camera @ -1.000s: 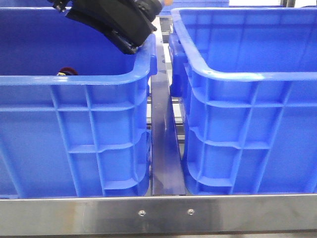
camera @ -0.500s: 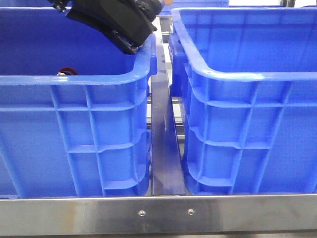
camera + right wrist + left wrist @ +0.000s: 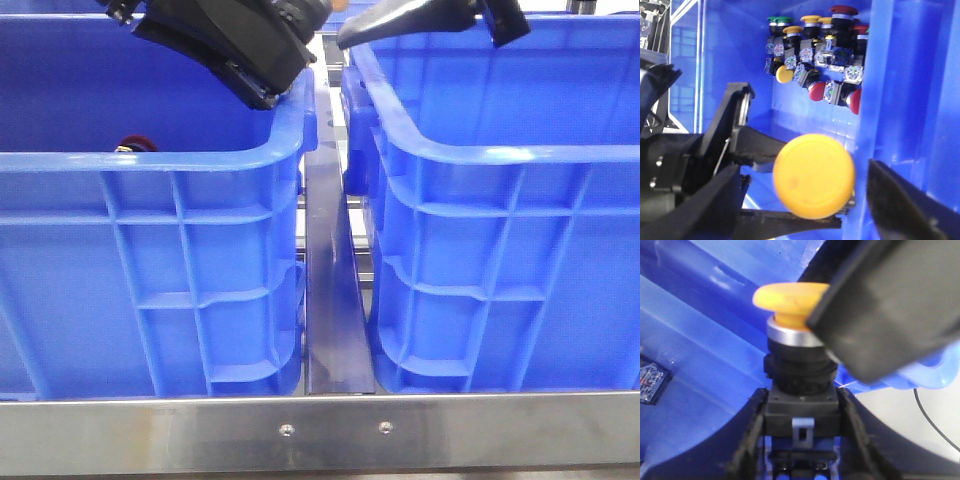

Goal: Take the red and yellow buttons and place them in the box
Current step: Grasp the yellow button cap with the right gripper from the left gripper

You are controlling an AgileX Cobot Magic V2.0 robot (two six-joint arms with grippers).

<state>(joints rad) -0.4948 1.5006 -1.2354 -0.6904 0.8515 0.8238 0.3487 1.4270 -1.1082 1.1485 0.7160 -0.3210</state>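
My left gripper (image 3: 800, 440) has its fingers narrow on the black body of the yellow button (image 3: 792, 300) — cap up, standing straight between the two fingers, held by the square base. From the front view the left gripper (image 3: 262, 92) sits high over the inner corner of the left bin (image 3: 150, 160), tilted toward the gap between the bins.

What is new: earlier the space above the right bin (image 3: 500, 155) was bare, and now my right gripper (image 3: 425, 20) has swung in at the top, reaching leftward toward the left one. In the right wrist view the yellow cap (image 3: 814, 175) lies squarely between the right fingers (image 3: 905, 205), which stand wide apart on either side, not touching it as far as I can see. I read that as a handover being set up, the right arm to take the button and carry it to its bin — the button has not changed owner yet.

Beyond the cap, deeper in the left bin, a heap of buttons (image 3: 815, 65) lies against the far wall: red, yellow and green caps mixed. One red cap (image 3: 135, 144) just peeps over the near rim in the front view. The red button is presumably among that heap, not yet picked.
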